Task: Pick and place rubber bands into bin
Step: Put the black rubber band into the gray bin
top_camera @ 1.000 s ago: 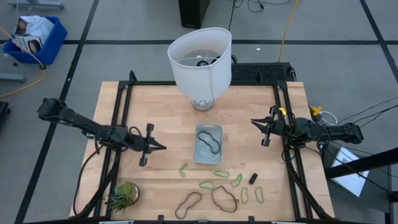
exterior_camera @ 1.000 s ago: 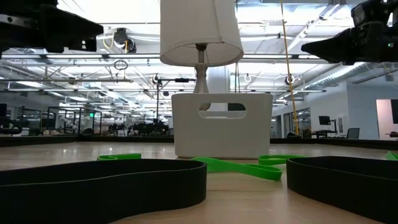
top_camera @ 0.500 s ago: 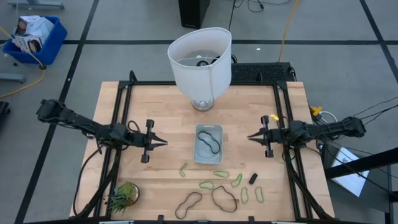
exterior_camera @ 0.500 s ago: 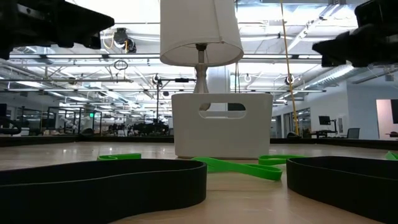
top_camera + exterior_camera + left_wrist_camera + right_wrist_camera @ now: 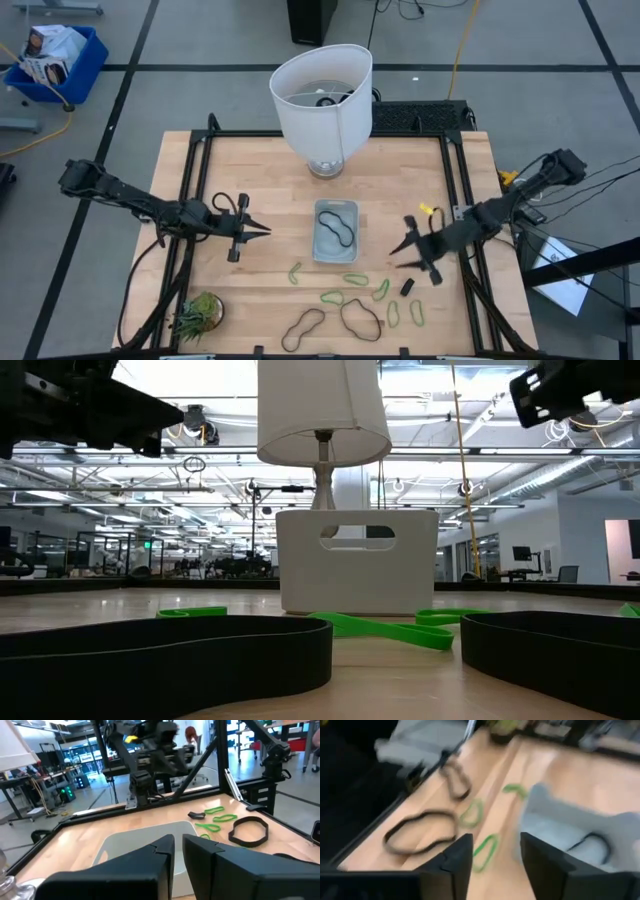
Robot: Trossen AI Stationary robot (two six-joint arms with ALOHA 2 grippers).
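Note:
The bin [image 5: 336,238] sits at the table's middle with one dark rubber band [image 5: 341,228] lying in it. Several green rubber bands [image 5: 355,279] and two dark ones [image 5: 303,328] [image 5: 360,318] lie flat on the wood near the front edge. My left gripper [image 5: 264,230] hovers left of the bin, pointing level at it; only a narrow gap shows between its fingers [image 5: 178,847], with nothing in it. My right gripper [image 5: 399,250] hangs right of the bin, tipped down, partly open [image 5: 492,860] and holding nothing. Its wrist view shows the bin [image 5: 560,827] and the loose bands [image 5: 420,832], blurred.
A white lamp [image 5: 322,95] stands at the far edge behind the bin. A spiky green plant [image 5: 198,312] sits at the near left corner. A small black piece [image 5: 407,286] lies among the green bands. Black frame rails [image 5: 192,200] run along both table sides.
My right gripper has swung from the table's right edge toward the near edge and the bin, tipping downward, and its fingers have spread open. The bands and the bin have stayed where they were.

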